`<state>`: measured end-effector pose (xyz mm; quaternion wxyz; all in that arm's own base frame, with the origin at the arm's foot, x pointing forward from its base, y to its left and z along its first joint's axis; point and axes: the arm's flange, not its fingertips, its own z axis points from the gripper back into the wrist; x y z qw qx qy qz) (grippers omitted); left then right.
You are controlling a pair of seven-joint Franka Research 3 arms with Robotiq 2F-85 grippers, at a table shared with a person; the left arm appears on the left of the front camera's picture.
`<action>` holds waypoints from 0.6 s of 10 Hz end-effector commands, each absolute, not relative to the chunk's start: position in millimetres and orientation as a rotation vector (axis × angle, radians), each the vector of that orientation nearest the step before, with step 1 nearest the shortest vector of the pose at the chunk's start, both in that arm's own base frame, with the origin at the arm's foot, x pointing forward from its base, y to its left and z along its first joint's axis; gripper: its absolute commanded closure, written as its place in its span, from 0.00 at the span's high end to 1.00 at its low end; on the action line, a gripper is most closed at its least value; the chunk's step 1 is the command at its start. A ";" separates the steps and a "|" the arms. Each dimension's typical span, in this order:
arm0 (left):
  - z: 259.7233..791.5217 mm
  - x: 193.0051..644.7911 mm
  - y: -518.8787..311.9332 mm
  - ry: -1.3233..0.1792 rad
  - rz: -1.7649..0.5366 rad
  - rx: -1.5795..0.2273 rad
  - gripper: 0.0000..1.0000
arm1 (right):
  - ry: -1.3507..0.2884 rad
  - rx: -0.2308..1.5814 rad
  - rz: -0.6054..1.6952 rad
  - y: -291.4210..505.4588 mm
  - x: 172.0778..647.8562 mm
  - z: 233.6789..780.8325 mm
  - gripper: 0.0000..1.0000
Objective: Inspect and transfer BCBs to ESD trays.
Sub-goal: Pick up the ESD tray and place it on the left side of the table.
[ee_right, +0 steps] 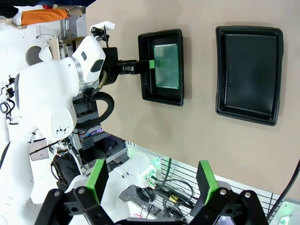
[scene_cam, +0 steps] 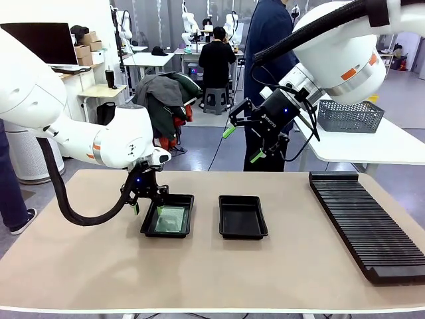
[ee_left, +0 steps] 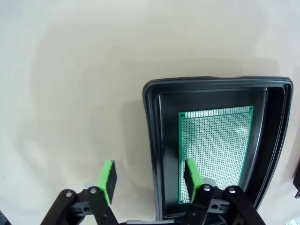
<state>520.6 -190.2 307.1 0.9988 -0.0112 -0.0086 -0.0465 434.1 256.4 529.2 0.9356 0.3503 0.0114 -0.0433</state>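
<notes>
Left wrist view: one BCB [ee_left: 213,150] flat on floor of left ESD tray [ee_left: 151,140]; left end effector [ee_left: 149,165] apart, astride this tray's wall; other ESD tray [scene_cam: 243,218] beside, floor bare; right end effector [scene_cam: 239,143] apart, raised.

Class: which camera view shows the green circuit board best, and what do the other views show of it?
The left wrist view: the board is close, so its hole grid and edges are clear inside the tray. The front view shows it as a flattened pale green sheet; the right wrist view shows it small, from above.
</notes>
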 end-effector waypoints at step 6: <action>314.1 511.2 -187.1 -0.048 -0.085 -0.039 0.52 | 0.015 0.707 -0.096 258.1 437.3 529.4 1.00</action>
